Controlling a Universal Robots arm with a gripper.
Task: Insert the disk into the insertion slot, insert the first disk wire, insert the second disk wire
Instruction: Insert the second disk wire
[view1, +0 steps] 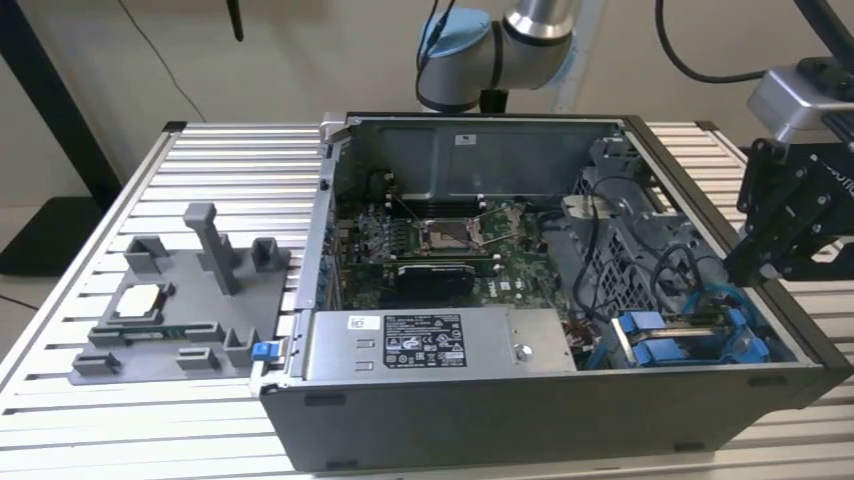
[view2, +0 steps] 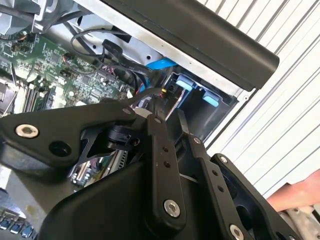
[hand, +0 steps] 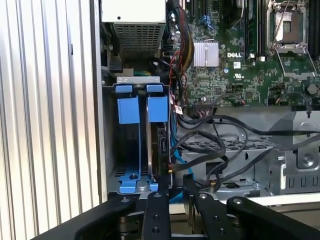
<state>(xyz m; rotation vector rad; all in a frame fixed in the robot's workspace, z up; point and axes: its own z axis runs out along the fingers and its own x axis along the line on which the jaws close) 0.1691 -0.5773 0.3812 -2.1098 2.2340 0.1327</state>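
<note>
Gripper (hand: 176, 186) hangs at the connector end of the disk (hand: 161, 150), seated in the insertion slot (hand: 112, 160), for cabling; fingers are not gripping.

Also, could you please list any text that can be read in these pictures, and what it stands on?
Power-supply box label: print too small to read.
Motherboard: white logo, plus component marks too small to read.
Case-wall sticker: blurred.
</note>
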